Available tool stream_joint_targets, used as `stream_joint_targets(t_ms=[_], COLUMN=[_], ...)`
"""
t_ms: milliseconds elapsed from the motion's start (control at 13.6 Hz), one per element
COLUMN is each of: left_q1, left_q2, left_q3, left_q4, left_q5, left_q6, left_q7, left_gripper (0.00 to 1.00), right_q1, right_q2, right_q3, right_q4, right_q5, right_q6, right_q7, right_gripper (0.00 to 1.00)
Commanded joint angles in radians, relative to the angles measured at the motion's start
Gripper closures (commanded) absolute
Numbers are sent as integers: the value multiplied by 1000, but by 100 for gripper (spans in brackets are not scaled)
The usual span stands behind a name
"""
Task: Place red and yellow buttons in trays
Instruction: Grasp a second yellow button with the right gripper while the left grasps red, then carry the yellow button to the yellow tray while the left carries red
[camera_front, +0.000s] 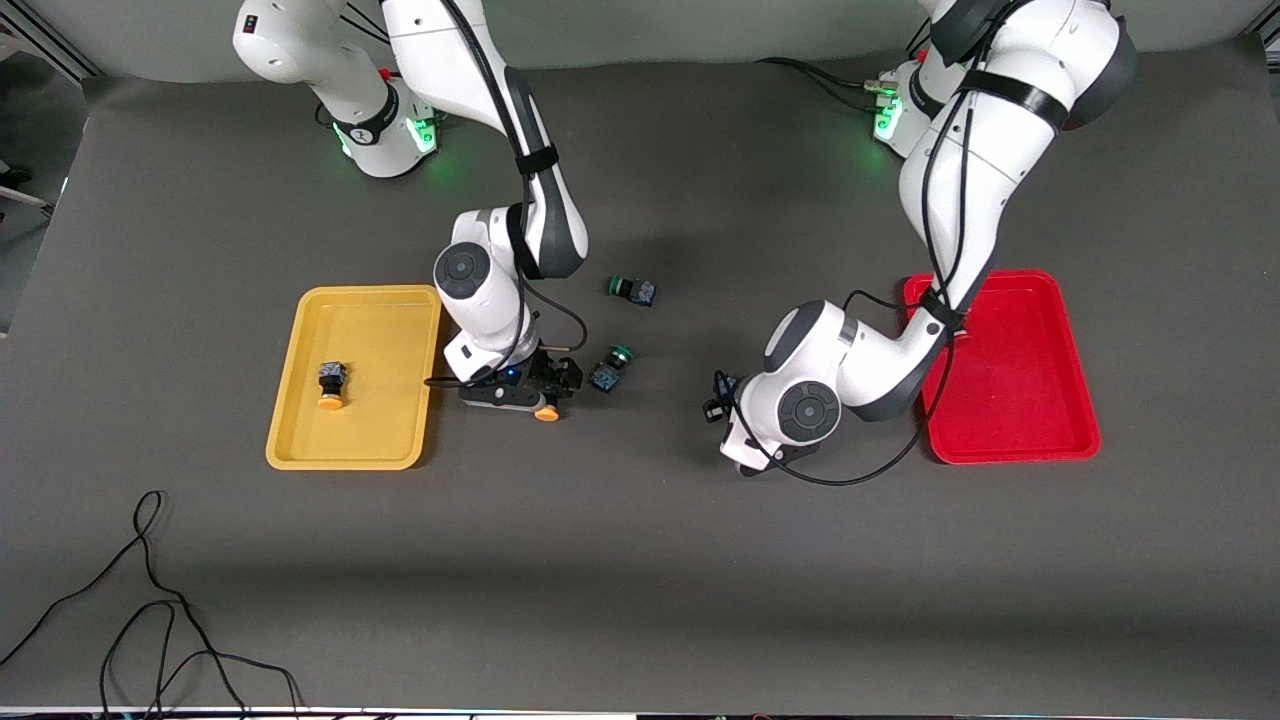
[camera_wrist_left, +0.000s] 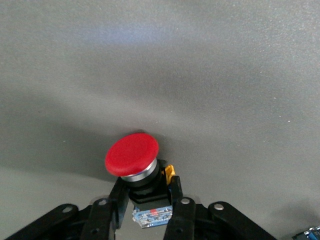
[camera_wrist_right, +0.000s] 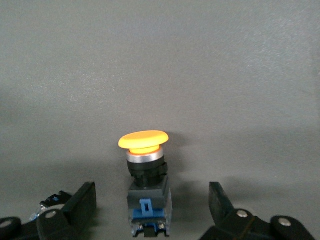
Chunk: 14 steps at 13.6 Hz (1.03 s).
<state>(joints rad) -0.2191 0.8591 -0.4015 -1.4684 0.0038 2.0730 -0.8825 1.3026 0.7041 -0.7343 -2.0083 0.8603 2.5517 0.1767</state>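
Left gripper (camera_wrist_left: 147, 207): fingers closed on red button (camera_wrist_left: 132, 155), low over mid-surface. Right gripper (camera_wrist_right: 152, 205): fingers wide open around yellow button (camera_wrist_right: 144, 142) on surface beside yellow tray (camera_front: 300, 420). Red tray (camera_front: 1070, 440) near left arm's end.

- My arms (camera_front: 960, 180) are glossy white shells with dark grey joints and round grey caps.
- Black cables run along them, strapped by black bands.
- My bases (camera_front: 385, 135) glow green.
- My tools (camera_wrist_right: 152, 212) are black, with silver screws.
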Motion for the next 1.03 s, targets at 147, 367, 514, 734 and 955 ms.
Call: stream_joint_targets(t_ms=[147,367,514,734,955], left_q1=[-10,-3,1,107,246], left_q2=[-41,-150,-262,-362,-436], left_q3=[12,12,15,23,24], left_q4=[26,86,80,73,-42], left_q5=[13,16,62,97,189], left_q6=[-69,-311,-443,-589,-576], left_q7=[-24,-6,74,264,485], left_gripper=[100,100,100,100,100], right_q1=[-55,-63,-75,-74,-75], right_q2=[14,6,-20,-78,-152], right_q3=[59,56,43,-64,-254], right_q4=[37,48,51,84,141], right_q5=[48,46,34,-58,-182], right_q6=[6,-10,-77,-242,-527], right_q7=[-43,-45,-45,-46,-173], right_gripper=[45,80,82,82,82])
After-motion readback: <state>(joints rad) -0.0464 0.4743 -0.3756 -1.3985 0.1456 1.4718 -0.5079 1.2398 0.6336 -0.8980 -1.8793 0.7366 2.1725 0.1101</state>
